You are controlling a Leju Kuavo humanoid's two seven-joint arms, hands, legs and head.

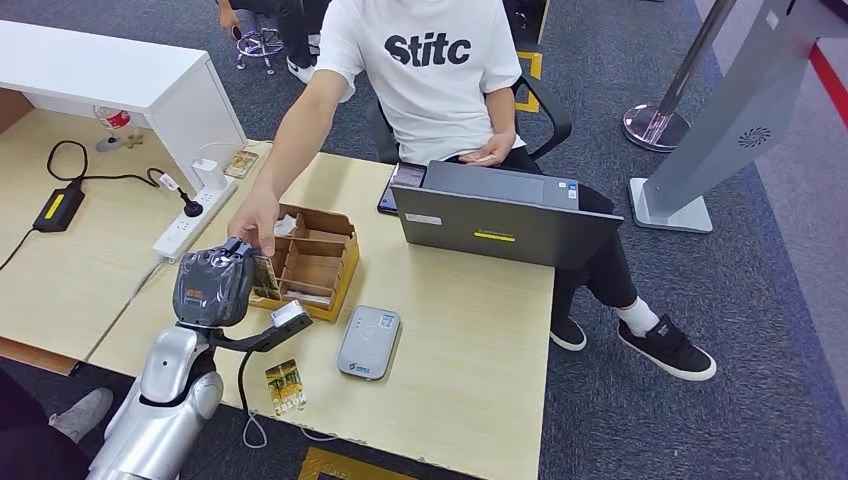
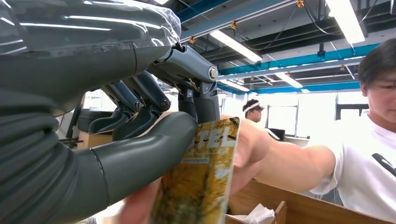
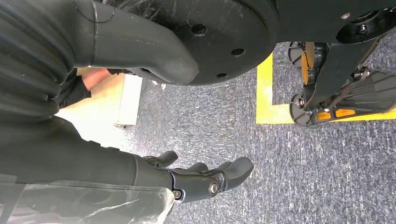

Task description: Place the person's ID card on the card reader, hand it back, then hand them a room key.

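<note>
L hand [image 2: 140, 140] is up at the edge of the box [image 1: 312, 268], thumb and fingers [image 2: 140, 100] pinching a card [image 2: 201, 182]. Card stands upright, long axis vertical, its far edge in the person's hand [image 1: 255, 222], which pinches it too. R hand [image 3: 205, 179] hangs by the floor, fingers open, holding nothing. Reader [image 1: 368, 342] lies just beside the box; 2nd card [image 1: 285, 386] near table edge

Yellow-patterned room key [image 2: 201, 182] is sitting upright left of center, pinched by the left hand [image 2: 140, 126]. Grey card reader [image 1: 368, 342] is lying flat at lower center, another yellowish card [image 1: 285, 386] lying just left.
</note>
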